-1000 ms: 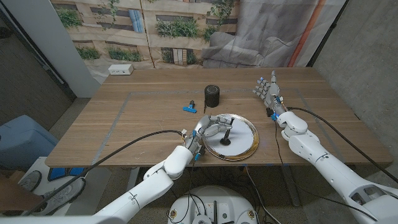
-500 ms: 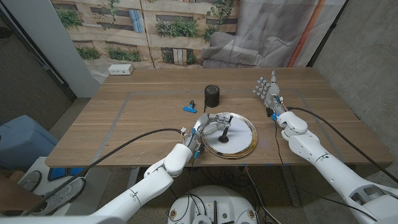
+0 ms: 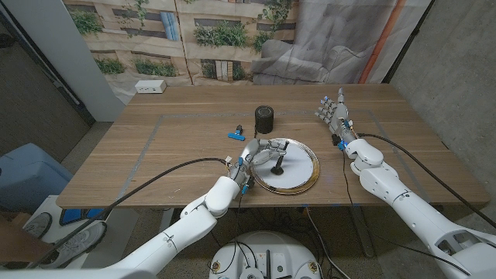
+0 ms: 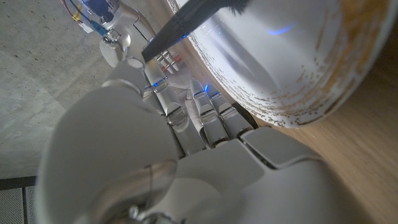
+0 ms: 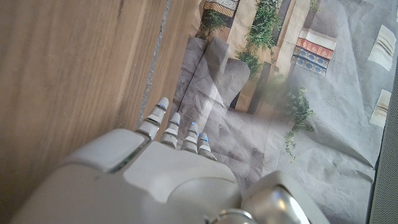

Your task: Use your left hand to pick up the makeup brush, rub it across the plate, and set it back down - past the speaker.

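My left hand (image 3: 258, 156) reaches over the near-left rim of the white, gold-rimmed plate (image 3: 313, 172) and pinches the black makeup brush (image 3: 277, 164), which stands upright with its bristles on the plate. In the left wrist view the dark brush handle (image 4: 186, 22) crosses above my left hand (image 4: 174, 149), next to the plate's white surface (image 4: 280, 62). The black cylindrical speaker (image 3: 265, 118) stands just beyond the plate. My right hand (image 3: 335, 113) stays at the right of the table, fingers spread and holding nothing; my right hand's fingers (image 5: 163, 122) point toward the backdrop.
A small blue object (image 3: 236, 133) lies left of the speaker. At the table's far-left edge sits a white box (image 3: 150, 87). Cables run along both arms. Bare wood stretches beyond the speaker and across the left half of the table.
My left hand has shifted slightly to the left and away, the plate moving along with the brush. The right arm is still.
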### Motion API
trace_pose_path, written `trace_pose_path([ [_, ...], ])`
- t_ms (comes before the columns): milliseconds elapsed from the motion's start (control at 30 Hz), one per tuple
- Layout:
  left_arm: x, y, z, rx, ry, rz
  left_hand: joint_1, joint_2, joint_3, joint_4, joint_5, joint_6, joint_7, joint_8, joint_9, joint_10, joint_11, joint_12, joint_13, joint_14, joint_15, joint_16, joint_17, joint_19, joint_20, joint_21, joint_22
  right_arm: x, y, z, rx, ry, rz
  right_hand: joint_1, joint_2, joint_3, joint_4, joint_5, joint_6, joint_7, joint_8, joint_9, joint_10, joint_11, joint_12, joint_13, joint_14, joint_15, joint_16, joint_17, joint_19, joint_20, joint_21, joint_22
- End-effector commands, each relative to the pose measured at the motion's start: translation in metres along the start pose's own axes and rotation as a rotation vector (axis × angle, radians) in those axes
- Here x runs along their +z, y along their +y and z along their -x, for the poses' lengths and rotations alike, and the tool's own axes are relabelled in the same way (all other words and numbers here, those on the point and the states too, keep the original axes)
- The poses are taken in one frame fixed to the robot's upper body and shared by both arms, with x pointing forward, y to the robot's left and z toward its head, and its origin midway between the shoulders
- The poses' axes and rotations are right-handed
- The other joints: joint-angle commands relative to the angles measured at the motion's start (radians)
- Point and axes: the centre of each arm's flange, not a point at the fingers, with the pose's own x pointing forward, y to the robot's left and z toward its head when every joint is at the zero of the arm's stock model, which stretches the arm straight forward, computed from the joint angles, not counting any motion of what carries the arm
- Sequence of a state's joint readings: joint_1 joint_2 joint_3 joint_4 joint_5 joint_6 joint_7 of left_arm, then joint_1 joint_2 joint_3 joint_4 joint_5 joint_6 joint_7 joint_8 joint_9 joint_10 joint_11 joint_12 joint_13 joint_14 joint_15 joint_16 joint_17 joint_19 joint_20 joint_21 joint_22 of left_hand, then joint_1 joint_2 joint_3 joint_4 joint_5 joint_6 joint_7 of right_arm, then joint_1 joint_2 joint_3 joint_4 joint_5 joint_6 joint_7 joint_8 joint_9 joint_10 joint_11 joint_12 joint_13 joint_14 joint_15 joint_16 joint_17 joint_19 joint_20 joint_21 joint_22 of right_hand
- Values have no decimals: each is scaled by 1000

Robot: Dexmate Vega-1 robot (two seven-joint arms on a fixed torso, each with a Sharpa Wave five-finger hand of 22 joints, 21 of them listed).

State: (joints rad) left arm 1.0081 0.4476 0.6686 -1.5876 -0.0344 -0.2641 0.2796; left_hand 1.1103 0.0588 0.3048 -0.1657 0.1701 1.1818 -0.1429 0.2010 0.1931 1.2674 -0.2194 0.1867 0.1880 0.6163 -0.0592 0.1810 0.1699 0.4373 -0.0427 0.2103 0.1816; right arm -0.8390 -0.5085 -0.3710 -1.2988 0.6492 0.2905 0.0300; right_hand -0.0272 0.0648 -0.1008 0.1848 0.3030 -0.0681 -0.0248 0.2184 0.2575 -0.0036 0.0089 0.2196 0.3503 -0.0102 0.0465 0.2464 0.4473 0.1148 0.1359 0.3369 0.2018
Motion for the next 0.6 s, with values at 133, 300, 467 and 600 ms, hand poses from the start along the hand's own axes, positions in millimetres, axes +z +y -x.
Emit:
trace_pose_path([
  [133,1,4,-6,17,-5,-13,6,8,-4,-1,5,0,3,5,1,-1,-7,9,4,0,-166,3,3,0,-60,3,2,0,0,0,0,0,0,5,100,0,5,4,-9,-1,4,2,-4,3,7,3,0,12,3,5,2,7,5,6],
  [300,1,7,-7,26,-6,-19,6,8,-5,-1,5,0,3,5,1,-2,-7,9,4,0,-166,3,3,0,-60,3,2,0,0,0,0,0,0,5,100,0,5,4,-8,-1,5,2,-5,2,7,3,0,10,3,5,2,7,5,6],
  [467,1,10,-7,36,-8,-28,6,9,-6,-1,5,1,2,6,1,-2,-7,9,4,0,-166,3,3,1,-59,4,2,0,0,0,0,0,0,5,100,0,5,4,-9,-1,5,2,-5,5,7,3,0,12,3,5,3,6,5,6],
  [600,0,14,-6,46,-9,-35,7,9,-7,-1,5,0,3,5,1,-2,-7,9,4,0,-166,3,3,1,-59,4,2,0,0,0,0,0,0,5,100,0,5,5,-8,0,5,2,-4,4,7,3,0,11,3,5,3,7,5,6],
])
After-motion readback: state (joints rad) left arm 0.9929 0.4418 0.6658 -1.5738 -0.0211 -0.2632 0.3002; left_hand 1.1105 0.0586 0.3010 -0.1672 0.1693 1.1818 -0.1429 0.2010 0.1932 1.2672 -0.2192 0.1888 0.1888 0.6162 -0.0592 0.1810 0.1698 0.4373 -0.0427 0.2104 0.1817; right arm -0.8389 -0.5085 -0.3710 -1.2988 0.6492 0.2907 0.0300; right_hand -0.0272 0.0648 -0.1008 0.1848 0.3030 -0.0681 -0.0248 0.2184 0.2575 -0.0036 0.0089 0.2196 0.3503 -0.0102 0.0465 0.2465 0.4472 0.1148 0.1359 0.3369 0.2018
